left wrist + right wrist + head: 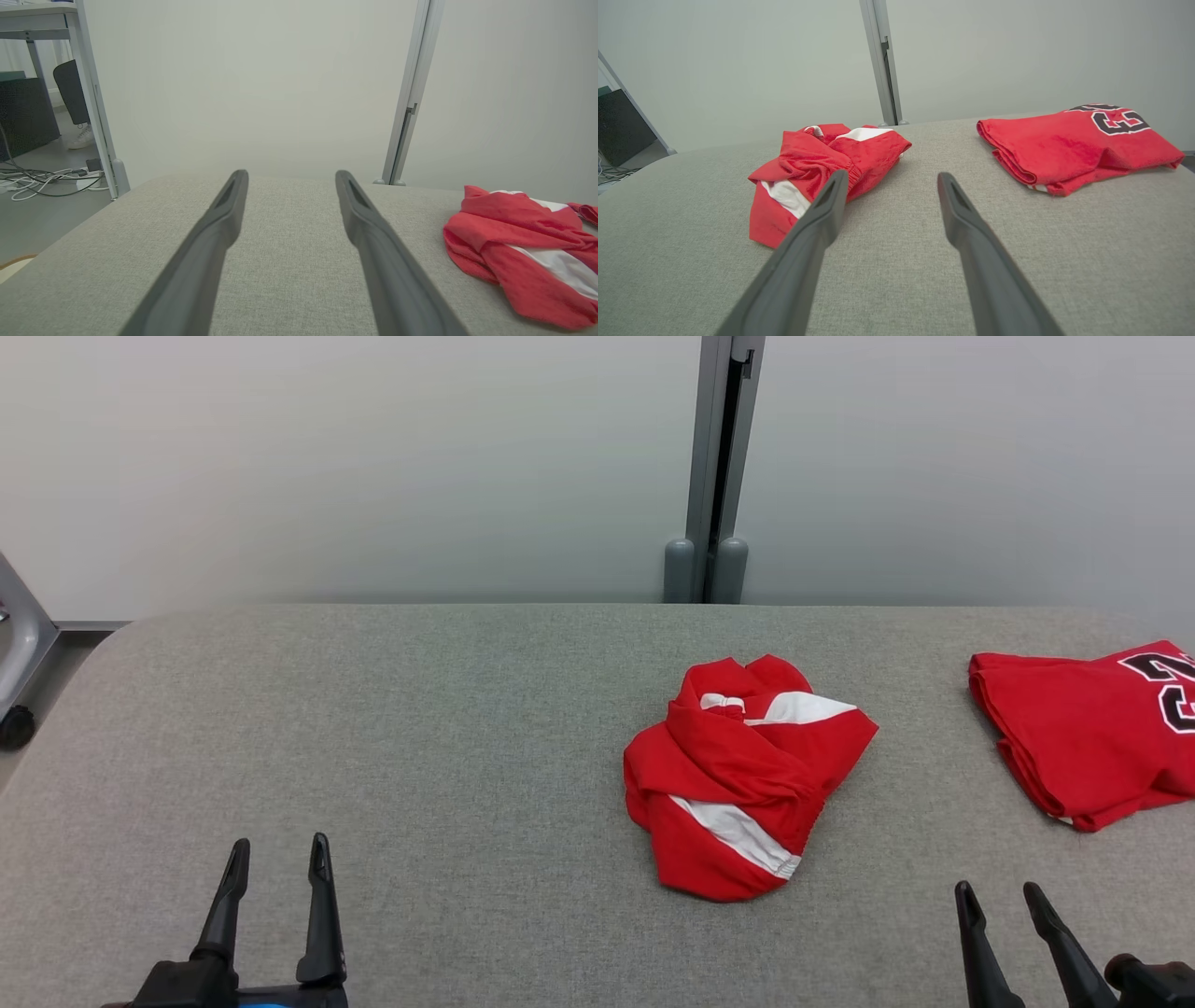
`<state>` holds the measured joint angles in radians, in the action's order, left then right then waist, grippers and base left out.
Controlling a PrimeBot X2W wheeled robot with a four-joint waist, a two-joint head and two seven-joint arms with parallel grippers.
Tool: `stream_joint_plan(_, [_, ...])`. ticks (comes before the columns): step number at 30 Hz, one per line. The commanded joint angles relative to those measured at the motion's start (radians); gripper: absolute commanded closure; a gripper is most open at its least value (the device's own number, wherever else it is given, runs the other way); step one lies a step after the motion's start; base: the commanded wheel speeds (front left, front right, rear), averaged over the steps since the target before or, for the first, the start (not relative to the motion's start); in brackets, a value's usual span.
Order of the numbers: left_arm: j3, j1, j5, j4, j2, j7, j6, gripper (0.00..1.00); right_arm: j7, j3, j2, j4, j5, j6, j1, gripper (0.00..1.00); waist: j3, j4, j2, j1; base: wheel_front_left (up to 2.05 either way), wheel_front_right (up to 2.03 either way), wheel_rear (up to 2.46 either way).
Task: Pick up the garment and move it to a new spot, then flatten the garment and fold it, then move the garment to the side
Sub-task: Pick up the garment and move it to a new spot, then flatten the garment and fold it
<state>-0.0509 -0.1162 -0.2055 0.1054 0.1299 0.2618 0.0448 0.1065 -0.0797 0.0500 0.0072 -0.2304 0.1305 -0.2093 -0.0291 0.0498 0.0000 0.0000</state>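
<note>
Two slim, dark, tapered fingers stand apart and empty on both the left gripper [280, 843] and the right gripper [997, 889], on the near side of the crumpled garment [738, 784]. It is a soft red heap with white bands on the grey woven-cloth table [420, 728]. Right of the garment lies a folded red jersey [1083, 737] with black, white-edged numerals cut off at the frame, and behind the heap a grey post [714, 476] splits pale wall panels.

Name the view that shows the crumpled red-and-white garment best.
Head view: the crumpled garment lies whole and unobstructed. In the right wrist view a finger overlaps its edge; the left wrist view cuts it off at the right border.
</note>
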Motion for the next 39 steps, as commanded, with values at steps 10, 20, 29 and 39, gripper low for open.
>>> stream_joint_plan(10, [0.03, -0.004, 0.042, 0.006, -0.031, 0.004, 0.029, 0.0, -0.006, -0.006, 0.001, 0.007, 0.003, 0.001, -0.01, 0.0, -0.005, 0.0, 0.0, 0.0, 0.0, 0.0, 0.0])
stream_joint_plan(20, [0.057, 0.002, 0.059, 0.01, -0.046, 0.004, 0.05, 0.0, -0.002, -0.003, 0.001, 0.016, -0.001, 0.001, -0.01, 0.0, -0.004, -0.003, 0.0, 0.0, 0.0, 0.0, 0.0])
stream_joint_plan(29, [0.068, 0.014, 0.071, 0.015, -0.054, 0.004, 0.06, 0.0, -0.003, 0.002, 0.001, 0.029, -0.001, 0.001, 0.01, 0.0, 0.001, 0.004, 0.0, 0.0, 0.0, 0.0, 0.0])
stream_joint_plan(39, [0.067, 0.033, 0.077, 0.024, -0.061, 0.004, 0.071, 0.0, -0.037, 0.063, 0.001, 0.1, 0.026, 0.001, 0.168, 0.0, 0.021, 0.024, 0.0, 0.0, 0.0, 0.0, 0.0])
